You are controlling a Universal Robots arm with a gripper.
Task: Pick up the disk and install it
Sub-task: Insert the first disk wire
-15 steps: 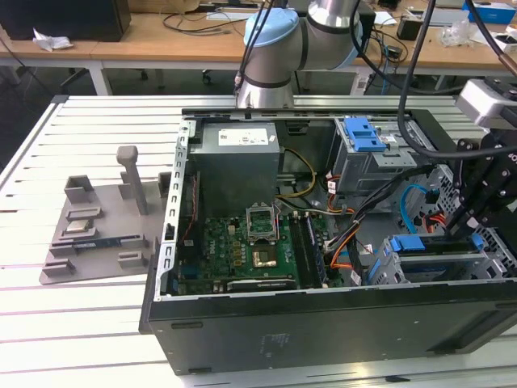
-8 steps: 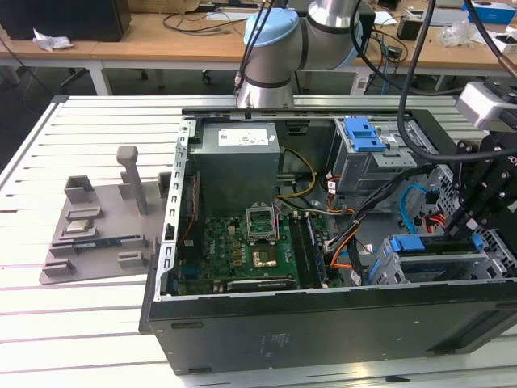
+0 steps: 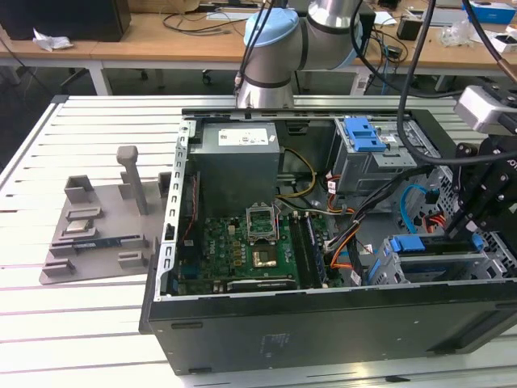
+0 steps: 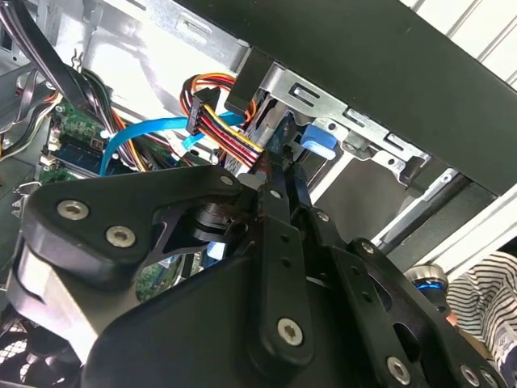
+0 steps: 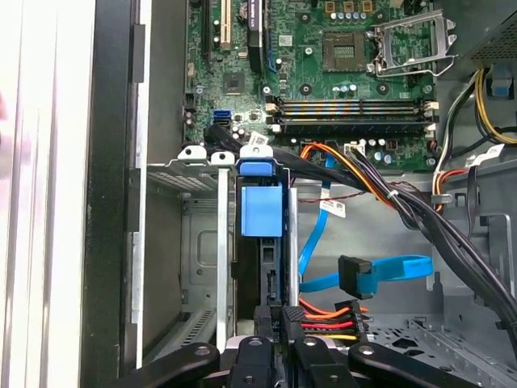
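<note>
Black gripper (image 5: 279,343) jaws look pressed onto the rear edge of the flat silver disk with blue side rails (image 5: 262,242), which stands on edge, already slid into the grey metal drive cage (image 5: 202,170), so installing seems nearly finished.

Lab: open computer case (image 3: 323,323) on slatted bench (image 3: 81,323), cluttered desks (image 3: 161,32).

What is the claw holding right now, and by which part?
The claw appears to grip the disk by its narrow end edge, with the disk standing in the drive cage.
</note>
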